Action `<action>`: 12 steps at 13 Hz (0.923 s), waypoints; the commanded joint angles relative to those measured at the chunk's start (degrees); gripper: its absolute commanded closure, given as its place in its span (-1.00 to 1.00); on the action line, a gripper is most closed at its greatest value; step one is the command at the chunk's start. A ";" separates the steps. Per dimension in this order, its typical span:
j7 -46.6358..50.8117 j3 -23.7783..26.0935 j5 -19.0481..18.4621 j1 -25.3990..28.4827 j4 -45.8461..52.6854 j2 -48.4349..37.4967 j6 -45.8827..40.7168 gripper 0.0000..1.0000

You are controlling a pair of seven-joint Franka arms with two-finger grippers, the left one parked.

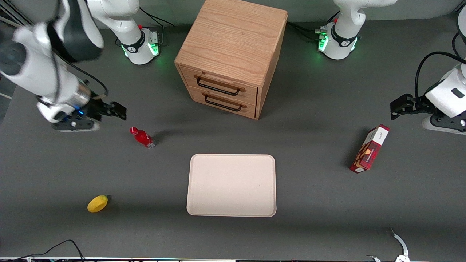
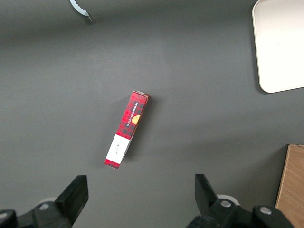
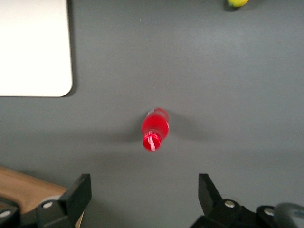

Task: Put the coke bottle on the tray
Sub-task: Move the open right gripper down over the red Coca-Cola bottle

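The coke bottle (image 1: 143, 137), small and red with a red cap, stands on the grey table toward the working arm's end; it also shows in the right wrist view (image 3: 155, 128). The cream-pink tray (image 1: 231, 185) lies flat in the middle of the table, nearer the front camera than the cabinet, with nothing on it; its corner shows in the right wrist view (image 3: 33, 47). My gripper (image 1: 118, 110) hangs above the table, open and empty, a little farther from the front camera than the bottle. In the right wrist view the gripper (image 3: 144, 190) has its jaws spread wide, apart from the bottle.
A wooden drawer cabinet (image 1: 231, 54) stands at the back middle. A yellow fruit (image 1: 97, 203) lies near the front edge toward the working arm's end. A red-and-white carton (image 1: 369, 148) lies toward the parked arm's end.
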 commanded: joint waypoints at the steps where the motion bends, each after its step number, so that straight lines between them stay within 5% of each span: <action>1: 2.62 0.12 0.94 0.10 -6.11 1.89 9.88 -1.00; 7: 4.57 1.18 0.23 0.53 -12.62 6.22 23.78 -1.00; 8: 4.48 1.18 0.15 0.54 -12.71 6.22 23.79 -0.74; 9: 4.39 1.18 -0.38 0.62 -12.71 6.05 23.79 0.12; 10: 4.48 1.18 -1.34 0.62 -12.71 6.13 23.79 0.78; 11: 4.48 1.18 -1.52 0.62 -12.71 6.13 23.70 1.00; 12: 4.48 1.18 -1.53 0.62 -12.71 6.04 23.61 1.00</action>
